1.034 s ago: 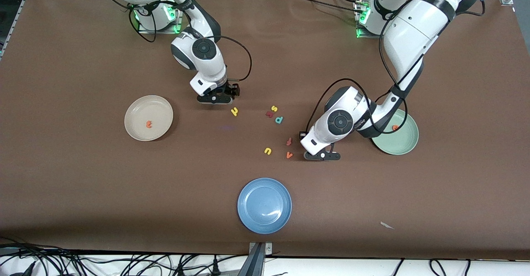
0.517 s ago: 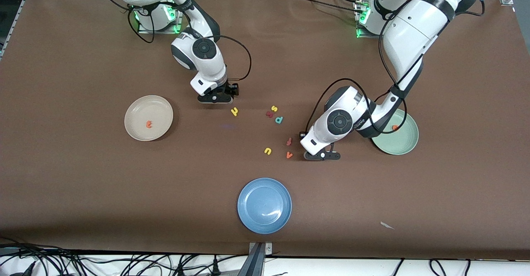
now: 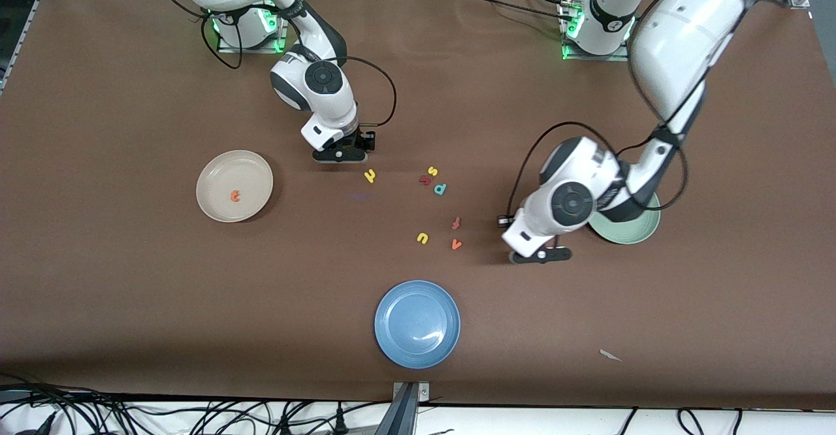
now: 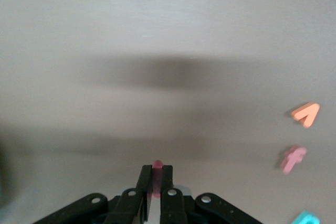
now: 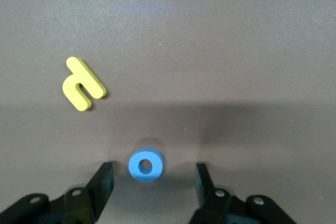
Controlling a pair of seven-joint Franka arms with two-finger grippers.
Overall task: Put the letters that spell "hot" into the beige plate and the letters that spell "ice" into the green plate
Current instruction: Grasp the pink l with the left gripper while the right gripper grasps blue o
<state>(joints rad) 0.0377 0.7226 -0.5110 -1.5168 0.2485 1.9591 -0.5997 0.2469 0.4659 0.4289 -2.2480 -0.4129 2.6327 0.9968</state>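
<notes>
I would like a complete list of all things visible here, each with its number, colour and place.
table: one, brown
beige plate: one, cream, toward the right arm's end
orange letter: one, in the beige plate
green plate: one, mint, partly hidden under the left arm
blue plate: one, nearest the front camera
yellow h, yellow s, yellow u: three, mid-table
teal p, dark red letter: one each, beside the yellow s
pink-red letter, orange v: one each, beside the yellow u
blue o: one, on the table
white scrap: one, nearer the camera than the green plate
right gripper: open around the blue o
left gripper: shut on a red bar letter, beside the green plate
</notes>
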